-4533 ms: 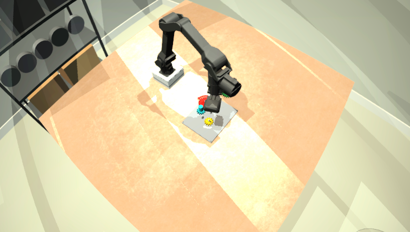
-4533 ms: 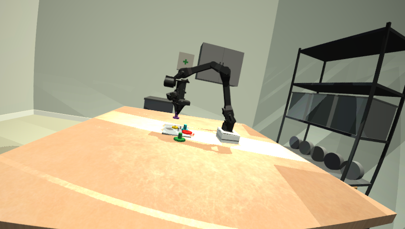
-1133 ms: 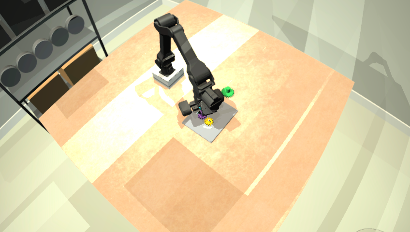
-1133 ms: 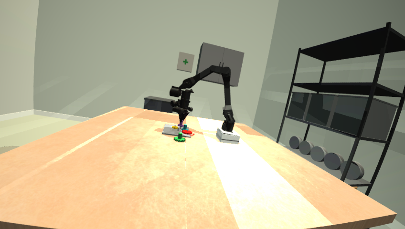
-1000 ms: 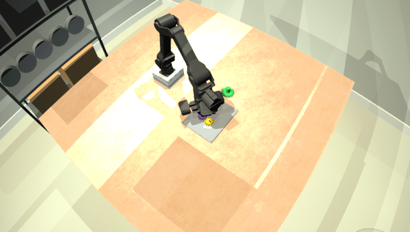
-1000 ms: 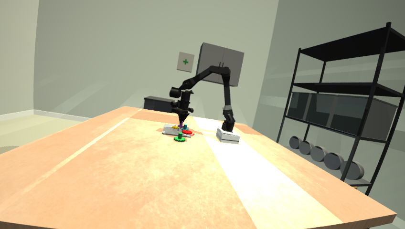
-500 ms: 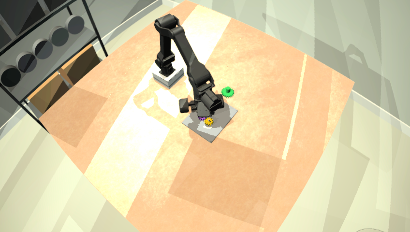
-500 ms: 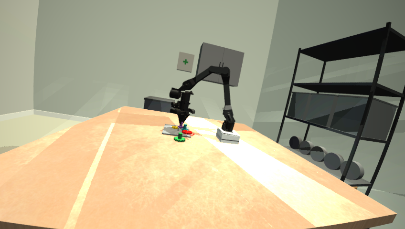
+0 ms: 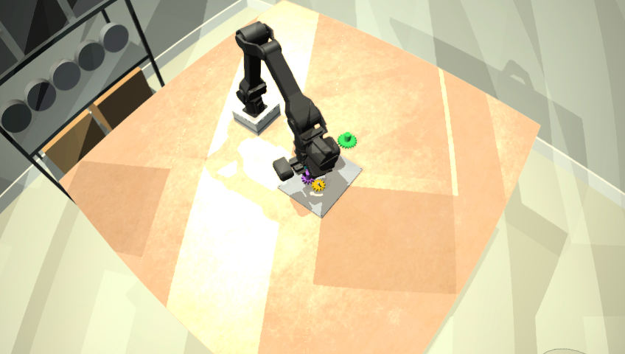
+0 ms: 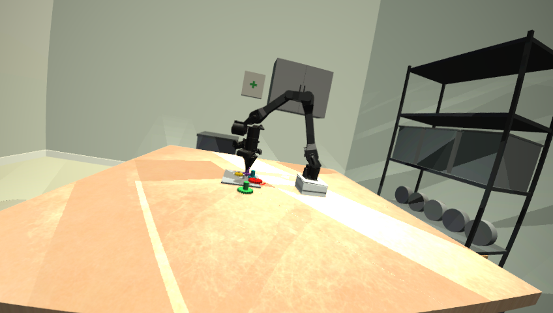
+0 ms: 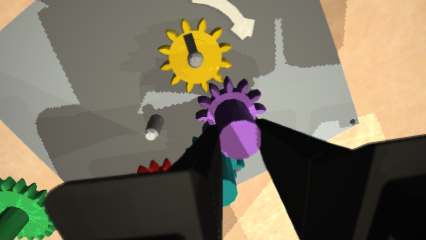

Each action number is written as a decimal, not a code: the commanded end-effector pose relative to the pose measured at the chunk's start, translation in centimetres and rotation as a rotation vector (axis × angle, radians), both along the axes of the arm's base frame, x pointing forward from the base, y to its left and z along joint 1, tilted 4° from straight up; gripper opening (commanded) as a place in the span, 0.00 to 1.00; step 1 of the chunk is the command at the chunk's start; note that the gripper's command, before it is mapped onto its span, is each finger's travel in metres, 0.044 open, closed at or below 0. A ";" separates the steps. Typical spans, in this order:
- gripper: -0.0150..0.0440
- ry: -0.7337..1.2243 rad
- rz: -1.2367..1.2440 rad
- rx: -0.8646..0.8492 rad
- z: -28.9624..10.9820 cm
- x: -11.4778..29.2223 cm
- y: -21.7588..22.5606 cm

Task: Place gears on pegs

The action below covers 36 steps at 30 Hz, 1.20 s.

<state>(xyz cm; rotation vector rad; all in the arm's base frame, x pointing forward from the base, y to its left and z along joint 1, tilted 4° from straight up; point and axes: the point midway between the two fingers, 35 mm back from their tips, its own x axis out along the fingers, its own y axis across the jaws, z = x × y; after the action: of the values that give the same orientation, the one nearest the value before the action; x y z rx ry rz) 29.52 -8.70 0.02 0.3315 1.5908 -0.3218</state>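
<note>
The black fingers (image 9: 306,172) (image 10: 247,169), narrowly parted, grip the purple toothed gear's round handle (image 9: 307,175) (image 10: 247,171) (image 11: 240,139), pointing down over the grey board (image 9: 322,209) (image 10: 229,178) (image 11: 310,45) beside the yellow black-striped gear (image 9: 318,185) (image 10: 238,174) (image 11: 195,55). The wrist view alone shows a bare peg (image 11: 154,127); the exterior view shows the red gear (image 10: 255,180) whole.

Five gears on one desk (image 9: 372,245) (image 10: 233,252) (image 11: 365,20) and its single grey board (image 9: 322,209) (image 10: 227,178) (image 11: 315,45): one red (image 10: 254,180) (image 11: 155,167), one yellow (image 9: 318,185) (image 10: 238,174) (image 11: 210,52), one purple (image 9: 305,179) (image 10: 246,174) (image 11: 241,140), one teal (image 9: 305,167) (image 10: 252,173) (image 11: 229,189), one green (image 9: 347,140) (image 10: 245,190) (image 11: 32,212). Also on the board, one bare peg (image 11: 155,123) in the wrist view and one white arrow (image 9: 315,194) (image 11: 225,12). Beyond, one black rack (image 9: 146,41) (image 10: 403,92), five grey cylinders (image 9: 65,74) (image 10: 434,209), one wall cabinet (image 10: 291,81), one green-cross sign (image 10: 247,90).
</note>
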 end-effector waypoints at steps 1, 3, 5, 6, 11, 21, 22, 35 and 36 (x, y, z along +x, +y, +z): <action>0.25 -0.001 0.074 0.002 -0.2 0.0 -0.1; 0.25 -0.001 0.067 0.001 -0.2 0.0 -0.1; 0.25 0.000 0.048 0.001 -0.3 0.0 -0.1; 0.25 0.000 0.035 0.000 -0.3 0.1 0.0; 0.25 0.001 -0.074 -0.005 -0.4 0.0 0.0; 0.48 0.003 -0.179 -0.009 0.0 0.0 0.0; 0.49 0.003 -0.179 -0.009 0.0 0.0 0.0; 0.49 0.003 -0.179 -0.009 4.4 0.3 -0.1; 0.54 0.003 -0.179 -0.009 4.1 0.2 -0.1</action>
<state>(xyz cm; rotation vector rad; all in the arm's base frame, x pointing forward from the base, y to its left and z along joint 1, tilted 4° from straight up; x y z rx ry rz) 29.84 -8.77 4.07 0.4680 1.5590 -0.4667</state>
